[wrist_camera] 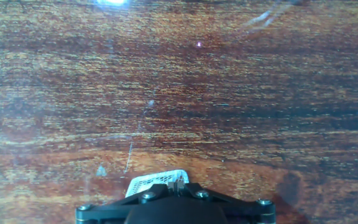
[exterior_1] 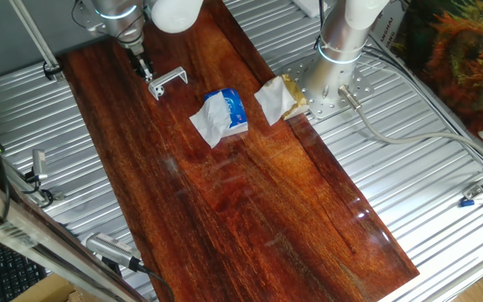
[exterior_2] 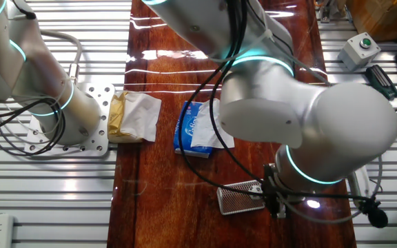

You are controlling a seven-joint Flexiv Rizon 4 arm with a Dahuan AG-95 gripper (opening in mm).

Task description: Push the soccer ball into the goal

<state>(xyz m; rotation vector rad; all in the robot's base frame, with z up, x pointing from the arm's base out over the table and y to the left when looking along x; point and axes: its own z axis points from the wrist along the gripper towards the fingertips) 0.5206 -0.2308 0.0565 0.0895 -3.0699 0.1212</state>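
The goal is a small white-grey frame lying on the dark wooden board at the far left end. In the other fixed view the goal shows a perforated face, and in the hand view its mesh peeks out just ahead of the hand. My gripper stands right beside the goal's left end, fingers down near the board. The gripper is partly hidden under the arm's big wrist. In the hand view the gripper has its fingers pressed together, shut on nothing. The soccer ball sits at the goal's end, just beside the fingers.
A blue packet with white tissue lies mid-board, and crumpled white-and-tan paper sits at the board's right edge by a second arm's base. Ribbed metal table surrounds the board. A button box stands far right.
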